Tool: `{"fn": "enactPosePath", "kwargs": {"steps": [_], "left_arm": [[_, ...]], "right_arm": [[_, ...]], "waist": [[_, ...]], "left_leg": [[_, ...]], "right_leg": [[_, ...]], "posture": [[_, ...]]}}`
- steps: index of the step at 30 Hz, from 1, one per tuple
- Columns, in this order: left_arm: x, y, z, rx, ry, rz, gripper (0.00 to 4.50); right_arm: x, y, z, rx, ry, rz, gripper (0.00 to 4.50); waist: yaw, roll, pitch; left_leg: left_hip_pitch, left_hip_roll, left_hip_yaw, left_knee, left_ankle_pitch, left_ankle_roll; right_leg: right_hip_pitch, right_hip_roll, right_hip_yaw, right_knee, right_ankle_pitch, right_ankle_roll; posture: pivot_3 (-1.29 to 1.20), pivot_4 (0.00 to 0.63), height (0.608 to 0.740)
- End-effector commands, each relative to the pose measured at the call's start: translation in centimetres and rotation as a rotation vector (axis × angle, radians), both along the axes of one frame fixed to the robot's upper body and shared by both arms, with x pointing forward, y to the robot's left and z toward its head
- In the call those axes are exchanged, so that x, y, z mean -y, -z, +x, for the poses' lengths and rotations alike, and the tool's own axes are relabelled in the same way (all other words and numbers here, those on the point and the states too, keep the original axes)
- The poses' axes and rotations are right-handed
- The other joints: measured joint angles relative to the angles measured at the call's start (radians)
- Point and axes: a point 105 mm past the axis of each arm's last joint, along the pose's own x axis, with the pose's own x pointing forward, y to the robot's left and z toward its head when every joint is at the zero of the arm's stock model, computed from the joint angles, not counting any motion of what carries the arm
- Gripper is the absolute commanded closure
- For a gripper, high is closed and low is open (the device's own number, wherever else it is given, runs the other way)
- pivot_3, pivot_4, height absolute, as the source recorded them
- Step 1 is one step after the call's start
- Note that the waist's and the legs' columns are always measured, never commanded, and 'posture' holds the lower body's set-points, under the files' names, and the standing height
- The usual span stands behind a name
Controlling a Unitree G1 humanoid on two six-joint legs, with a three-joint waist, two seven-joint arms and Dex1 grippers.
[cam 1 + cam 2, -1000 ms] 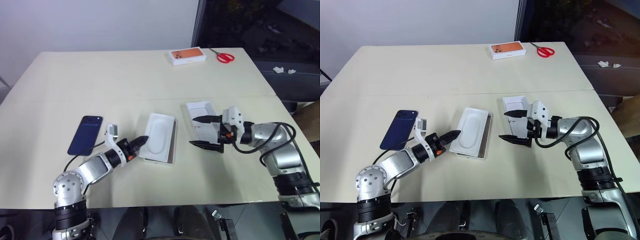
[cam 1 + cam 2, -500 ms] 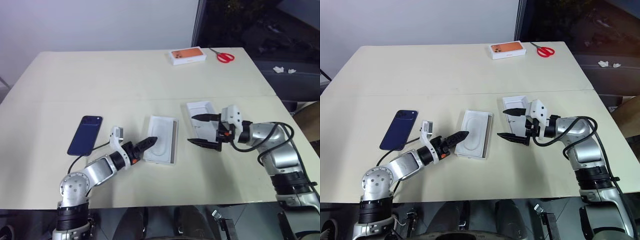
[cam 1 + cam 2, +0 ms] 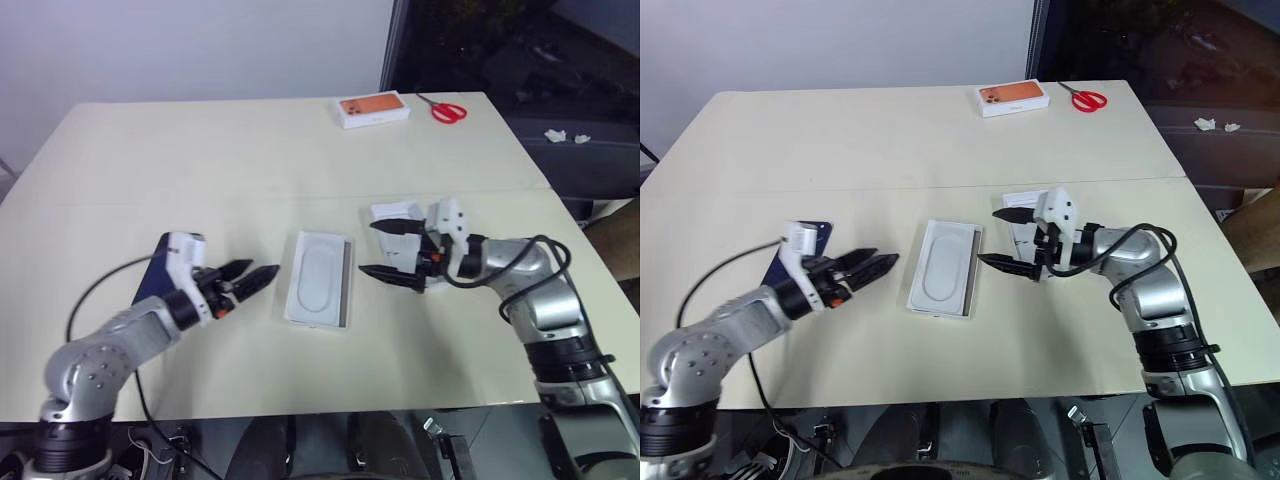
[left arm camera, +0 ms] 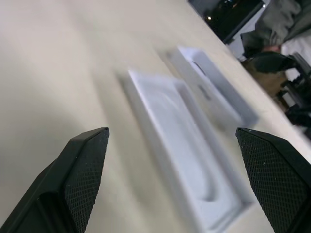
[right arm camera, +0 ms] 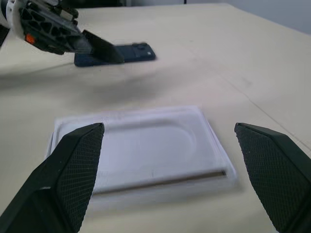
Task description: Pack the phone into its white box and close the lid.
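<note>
My left hand (image 3: 248, 277) hangs open and empty over the worktop (image 3: 250, 160); the phone (image 5: 116, 53) lies just behind it, and the white insert (image 3: 320, 292) just ahead. My right hand (image 3: 385, 250) is open too, with the white lid (image 3: 392, 213) right behind its fingers.

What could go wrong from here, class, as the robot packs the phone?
1. An insert seems to lie in the box; the phone may not seat until it is removed.
2. The left arm covers most of the phone, so the open left gripper may knock it.
3. The open right gripper hangs by the lid and could shove it.
</note>
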Motion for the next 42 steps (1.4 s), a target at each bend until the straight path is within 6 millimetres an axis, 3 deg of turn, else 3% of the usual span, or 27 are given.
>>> {"fn": "enactPosePath", "kwargs": {"steps": [1, 5, 7, 11, 16, 19, 25, 34, 42], "left_arm": [[-1.8, -1.2, -0.2, 0.155, 0.03, 0.092, 0.05], [-2.9, -1.3, -0.8, 0.204, 0.09, 0.154, 0.05], [-3.3, -1.7, -0.5, 0.241, 0.061, 0.164, 0.05], [-2.4, -1.1, -0.5, 0.245, 0.075, 0.17, 0.05], [-2.2, -0.9, -0.6, 0.238, 0.075, 0.161, 0.05], [-2.2, -0.7, -0.6, 0.238, 0.073, 0.172, 0.05], [-2.1, -0.7, -0.4, 0.243, 0.064, 0.175, 0.05], [-2.0, -1.5, 0.6, 0.27, 0.024, 0.141, 0.05], [-1.8, -2.2, 0.7, 0.276, 0.022, 0.119, 0.05]], "right_arm": [[-2.3, -1.2, -0.4, 0.078, -0.028, -0.037, 1.38], [-4.4, 0.3, -0.1, 0.117, -0.022, -0.234, 3.46], [-6.0, 0.0, -0.6, 0.14, -0.06, -0.267, 4.46], [-7.4, 2.2, -0.8, 0.221, -0.087, -0.461, 4.46], [-8.1, 2.7, -0.1, 0.272, -0.055, -0.554, 4.46], [-7.3, 3.8, 0.2, 0.327, -0.062, -0.672, 4.46], [-6.2, 3.9, 0.1, 0.32, -0.07, -0.712, 4.46], [-4.6, 6.2, -1.0, 0.176, -0.076, -0.735, 4.46], [-3.3, 6.5, -1.0, 0.191, -0.082, -0.799, 4.46]], "waist": [[0.001, 0.0, 0.0], [-0.001, 0.0, 0.0], [-0.001, 0.0, 0.0], [-0.001, 0.0, 0.0], [-0.001, 0.0, 0.0], [-0.002, 0.0, 0.0], [-0.003, 0.0, 0.0], [-0.001, -0.001, 0.0], [-0.001, -0.001, 0.0]], "left_leg": [[0.0, 0.0, 0.0, -0.001, 0.0, 0.0], [-0.008, 0.0, -0.001, 0.0, 0.0, 0.0], [-0.013, 0.0, -0.001, 0.0, 0.0, 0.0], [-0.015, 0.0, -0.001, -0.001, 0.001, -0.002], [-0.015, -0.001, -0.001, 0.001, 0.001, -0.001], [-0.015, -0.001, -0.002, 0.001, 0.0, 0.0], [-0.015, -0.001, -0.003, 0.002, 0.001, 0.0], [-0.014, -0.001, -0.005, 0.004, 0.002, 0.0], [-0.013, -0.001, -0.007, 0.005, 0.002, 0.0]], "right_leg": [[-0.001, 0.0, 0.0, 0.0, 0.0, -0.001], [-0.007, -0.001, -0.001, -0.002, -0.001, -0.001], [-0.011, -0.001, -0.001, -0.002, 0.0, -0.001], [-0.014, -0.001, -0.002, -0.003, 0.0, -0.001], [-0.013, -0.001, -0.002, -0.003, 0.0, -0.001], [-0.013, -0.001, -0.003, -0.001, 0.0, -0.001], [-0.013, -0.001, -0.004, 0.001, 0.0, -0.001], [-0.012, -0.001, -0.006, 0.003, 0.0, -0.001], [-0.009, -0.001, -0.008, 0.003, 0.0, -0.001]], "posture": [[0.0, 0.15, 0.74], [0.0, 0.15, 0.74], [0.0, 0.15, 0.74], [0.0, 0.15, 0.74], [0.0, 0.15, 0.74], [0.0, 0.15, 0.74], [0.0, 0.15, 0.74], [0.0, 0.15, 0.74], [0.0, 0.15, 0.74]]}}
